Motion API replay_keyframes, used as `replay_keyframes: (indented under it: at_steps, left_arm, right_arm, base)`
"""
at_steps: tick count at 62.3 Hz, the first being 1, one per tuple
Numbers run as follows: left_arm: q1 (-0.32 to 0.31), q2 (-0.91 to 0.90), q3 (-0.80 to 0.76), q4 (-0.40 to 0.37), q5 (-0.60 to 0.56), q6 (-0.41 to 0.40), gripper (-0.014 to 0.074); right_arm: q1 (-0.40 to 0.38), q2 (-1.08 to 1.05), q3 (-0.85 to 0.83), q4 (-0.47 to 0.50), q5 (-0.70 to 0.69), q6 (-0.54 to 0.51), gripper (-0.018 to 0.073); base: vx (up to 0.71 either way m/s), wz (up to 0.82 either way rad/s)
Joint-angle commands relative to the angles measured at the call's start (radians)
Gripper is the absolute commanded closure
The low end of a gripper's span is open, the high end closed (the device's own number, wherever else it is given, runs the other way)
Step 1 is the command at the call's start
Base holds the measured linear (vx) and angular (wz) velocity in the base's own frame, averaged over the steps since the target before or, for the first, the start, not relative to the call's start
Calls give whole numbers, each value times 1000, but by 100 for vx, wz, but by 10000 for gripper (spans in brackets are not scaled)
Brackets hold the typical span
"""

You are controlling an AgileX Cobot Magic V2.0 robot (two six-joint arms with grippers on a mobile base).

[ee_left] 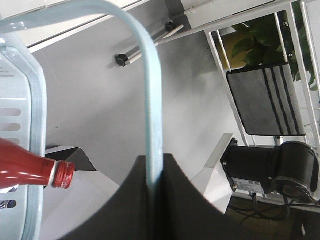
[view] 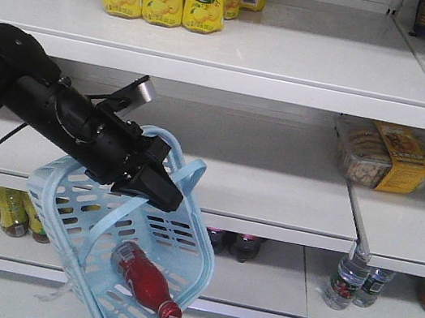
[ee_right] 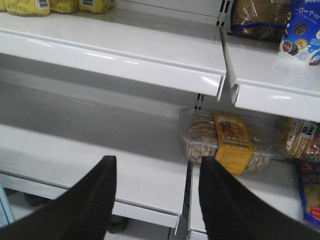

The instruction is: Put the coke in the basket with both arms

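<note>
Exterior front-facing view: left hand clamped on one swing handle of the basket, which hangs tilted below it in free air in front of the shelves. Coke lies inside on the slotted base, cap toward the lower right rim. Left wrist view: handle strip pinched between the black pads. Right wrist view: right hand spread wide, holding nothing, bare shelf board ahead; biscuit tray just beyond its right finger.

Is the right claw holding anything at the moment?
No, the right claw is open, with only the shelf showing between its fingers.
</note>
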Motion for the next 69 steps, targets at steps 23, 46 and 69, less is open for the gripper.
replay_keyframes:
  at_steps: [23,46,69]
  left_arm:
    - [-3,-59,-35,-100,15,4,602]
    - [-3,-59,-35,-101,15,4,602]
    - [-3,-59,-35,-100,15,4,602]
  right_arm:
    - [-5,-368,149,-22,92,76,188]
    - [-4,-403,203,-22,28,70,284]
    - [-4,-403,203,-61,25,74,569]
  base:
    - [0,0]
    - [0,0]
    - [0,0]
